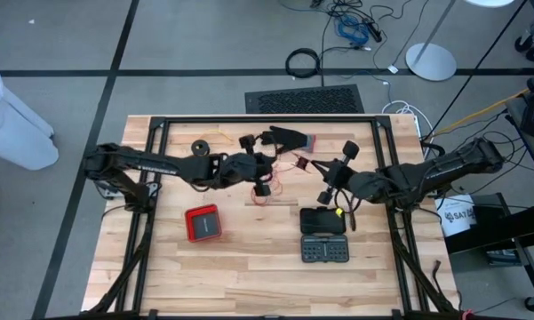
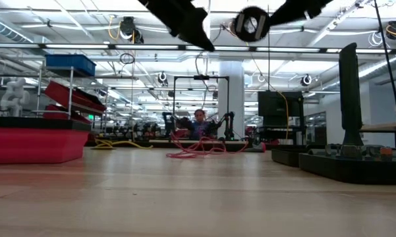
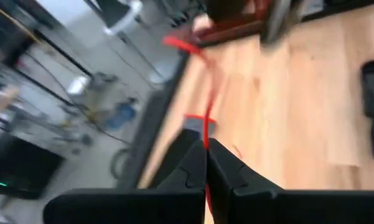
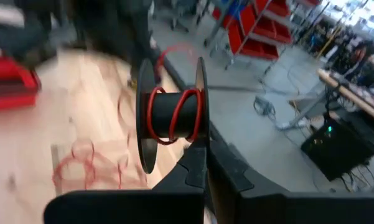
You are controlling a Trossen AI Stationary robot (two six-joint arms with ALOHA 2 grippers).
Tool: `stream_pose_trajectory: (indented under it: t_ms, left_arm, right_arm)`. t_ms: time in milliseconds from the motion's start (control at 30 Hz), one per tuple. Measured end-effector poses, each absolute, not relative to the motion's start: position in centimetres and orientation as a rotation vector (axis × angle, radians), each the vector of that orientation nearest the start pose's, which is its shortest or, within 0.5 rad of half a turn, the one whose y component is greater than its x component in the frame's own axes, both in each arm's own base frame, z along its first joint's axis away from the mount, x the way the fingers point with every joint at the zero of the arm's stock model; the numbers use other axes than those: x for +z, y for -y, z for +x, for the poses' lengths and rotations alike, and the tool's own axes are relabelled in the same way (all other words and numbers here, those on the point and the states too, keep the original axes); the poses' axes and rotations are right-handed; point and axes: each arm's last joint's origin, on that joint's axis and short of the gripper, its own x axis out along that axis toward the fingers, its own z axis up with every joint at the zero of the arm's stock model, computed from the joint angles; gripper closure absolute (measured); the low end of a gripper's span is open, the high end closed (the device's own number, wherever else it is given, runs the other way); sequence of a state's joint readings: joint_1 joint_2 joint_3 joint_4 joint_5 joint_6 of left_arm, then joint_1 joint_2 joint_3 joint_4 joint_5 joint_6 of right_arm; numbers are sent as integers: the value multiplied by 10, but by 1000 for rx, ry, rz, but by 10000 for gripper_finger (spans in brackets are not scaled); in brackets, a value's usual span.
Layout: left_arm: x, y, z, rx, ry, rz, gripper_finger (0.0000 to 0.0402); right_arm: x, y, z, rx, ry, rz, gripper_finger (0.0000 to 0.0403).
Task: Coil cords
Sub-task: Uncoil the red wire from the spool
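A thin reddish-orange cord lies in loose loops on the table's middle (image 1: 268, 194) and also shows in the low view (image 2: 198, 146). My left gripper (image 1: 271, 169) is shut on a strand of it (image 3: 205, 118). My right gripper (image 1: 324, 173) is shut on a small black spool (image 4: 173, 115), which has a few turns of the red cord on its core and is held above the table (image 2: 250, 23). Another small black spool lies at the far left. My left gripper pinches one strand of the red cord (image 3: 205, 135) between its two fingertips. The strand runs on past the fingers, above the table (image 3: 177, 45). My right gripper pinches the rim of one of the spool's flanges (image 4: 201, 134) between its fingertips. The spool is lifted clear of the table with its axis about level. A few turns of red cord (image 4: 174, 112) sit on its core.
A black glove with a red cuff (image 1: 290, 137) lies at the far middle. A red box (image 1: 203, 222) sits near left, and two black cases (image 1: 322, 220) (image 1: 327, 250) near right. A thick black cable ring (image 1: 302, 62) lies on the floor beyond the table.
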State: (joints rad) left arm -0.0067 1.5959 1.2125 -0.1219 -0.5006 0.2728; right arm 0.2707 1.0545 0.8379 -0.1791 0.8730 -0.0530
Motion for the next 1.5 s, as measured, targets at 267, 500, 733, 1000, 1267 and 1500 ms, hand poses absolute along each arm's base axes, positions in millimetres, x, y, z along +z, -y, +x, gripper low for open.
stream_pose_trajectory:
  t_ms: [267, 500, 733, 1000, 1267, 1500]
  left_arm:
    - [255, -2, 389, 177, -477, 268, 401]
    - [253, 17, 402, 24, -338, 240, 401]
    - [284, 25, 387, 5, -262, 295, 401]
    - [322, 13, 349, 222, -338, 387, 401]
    - [310, -11, 338, 393, -524, 415, 401]
    - [274, -21, 353, 368, -597, 344, 401]
  right_arm:
    - [328, -29, 226, -632, -185, -272, 403]
    - [319, -6, 236, -748, -251, -319, 403]
    - [296, 0, 251, -759, -387, -380, 403]
    - [279, -5, 246, -737, -515, -363, 403]
    - [287, -29, 235, -633, -464, -354, 403]
    - [303, -42, 225, -558, -357, -300, 403]
